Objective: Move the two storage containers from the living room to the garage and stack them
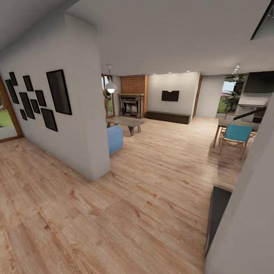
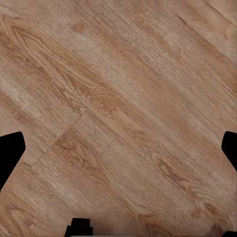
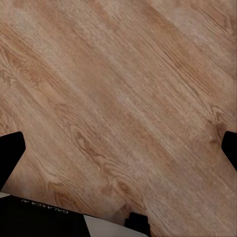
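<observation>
Both end effectors, left point(image 2: 118, 148) and right point(image 3: 118, 148), hang wide apart over bare plank floor point(image 1: 114, 213), holding nothing.

Task looks barely started to me: no storage containers in sight, so I can't tell where they are, and both pickups, the haul to the garage and the stacking are all left. Ahead is the living room: big white wall point(image 1: 76, 125) with black frames point(image 1: 59, 92) on the left, blue sofa point(image 1: 115, 139) corner poking out behind it, low table point(image 1: 127, 122), brick fireplace point(image 1: 133, 99), teal chair point(image 1: 236, 136) on the right. That wall corner and a dark panel point(image 1: 217, 217) nearby narrow the way.
</observation>
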